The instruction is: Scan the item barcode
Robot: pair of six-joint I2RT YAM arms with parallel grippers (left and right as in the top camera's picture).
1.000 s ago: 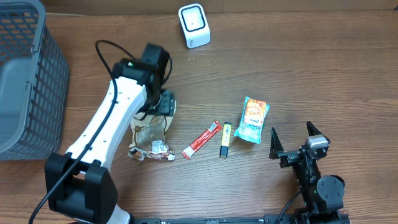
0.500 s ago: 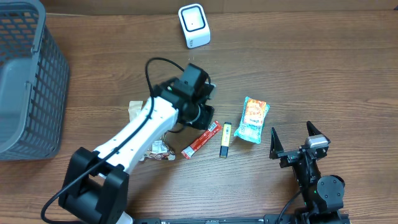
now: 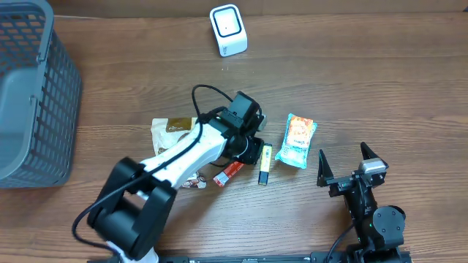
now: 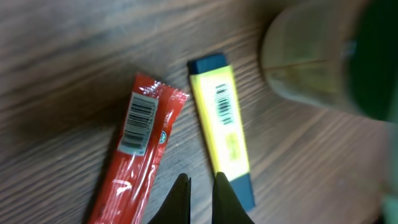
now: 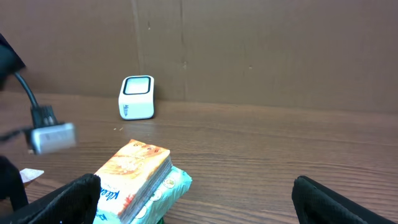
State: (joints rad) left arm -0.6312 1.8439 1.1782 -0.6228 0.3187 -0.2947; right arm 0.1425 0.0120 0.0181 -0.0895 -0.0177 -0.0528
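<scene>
Finding 1: The left gripper [image 4: 199, 186] has its 2 fingers pressed together with nothing between them. It holds no item.

Finding 2: 2 candidate items lie flat on the table, barcodes facing up. In the left wrist view the tips sit over the narrow strip of wood between them. The yellow stick [image 4: 225, 124] runs off toward 1 o'clock from the tips and nearly touches the right-hand finger. The red sachet [image 4: 138, 155] lies toward 10 o'clock. Which of the 2 is intended cannot be told.

Finding 3: In the overhead view the yellow stick [image 3: 264, 164] has its long axis running 12 to 6 o'clock. The red sachet [image 3: 228, 172], partly under the arm, runs about 1 to 7 o'clock.

Finding 4: The right gripper [image 3: 342, 157] stands wide open, well apart at 3 o'clock from both items. The left arm is plainly the nearer.

Finding 5: The scanner [image 3: 228, 29] stands well apart at 12 o'clock.

Assessment: the fingers would likely need to part and straddle the chosen item across its short width.
</scene>
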